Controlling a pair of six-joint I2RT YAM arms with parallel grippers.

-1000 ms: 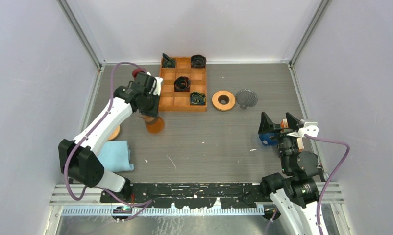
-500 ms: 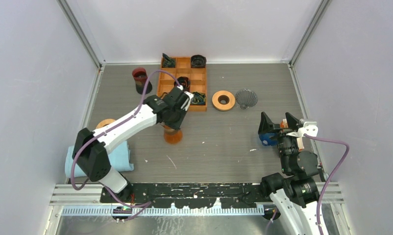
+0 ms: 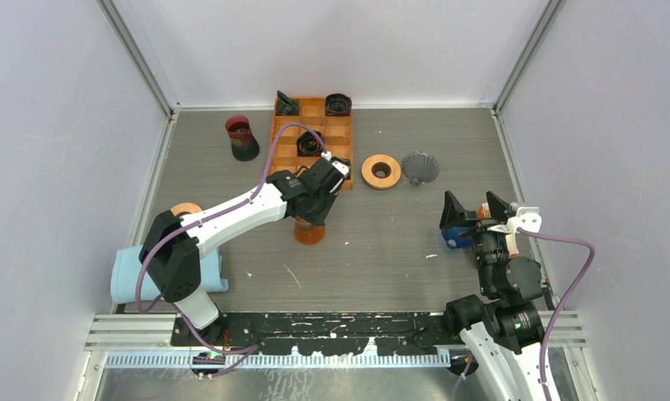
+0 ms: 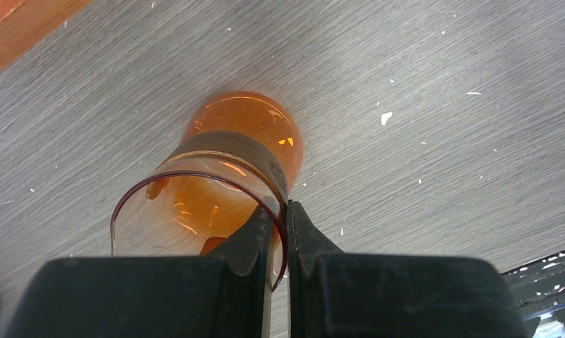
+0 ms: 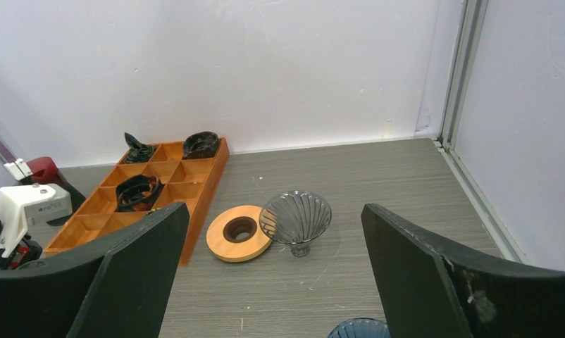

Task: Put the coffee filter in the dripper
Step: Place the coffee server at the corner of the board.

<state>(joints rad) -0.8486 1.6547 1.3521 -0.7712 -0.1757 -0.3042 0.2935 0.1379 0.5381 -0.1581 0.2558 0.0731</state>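
Note:
The dripper (image 3: 419, 167) (image 5: 295, 220) is a grey ribbed glass cone standing upright at the back right, beside a wooden ring (image 3: 381, 171) (image 5: 239, 232). I cannot make out a coffee filter in any view. My left gripper (image 3: 317, 210) (image 4: 285, 211) is shut on the rim of an orange see-through carafe (image 3: 309, 232) (image 4: 223, 162), one finger inside and one outside, over the middle of the table. My right gripper (image 3: 472, 200) (image 5: 274, 208) stands open and holds nothing, pointing toward the dripper from well short of it.
An orange compartment tray (image 3: 286, 171) (image 5: 195, 190) holding black coiled items sits at the back. A dark red cup (image 3: 242, 138) stands left of it. A blue ribbed cone (image 3: 455, 237) (image 5: 361, 329) lies under the right gripper. A blue cloth (image 3: 200, 269) and tan disc (image 3: 184, 209) lie left.
The left arm has carried the orange carafe rightward, from left of the tray to the table's middle, uncovering the dark red cup. The right arm has not moved.

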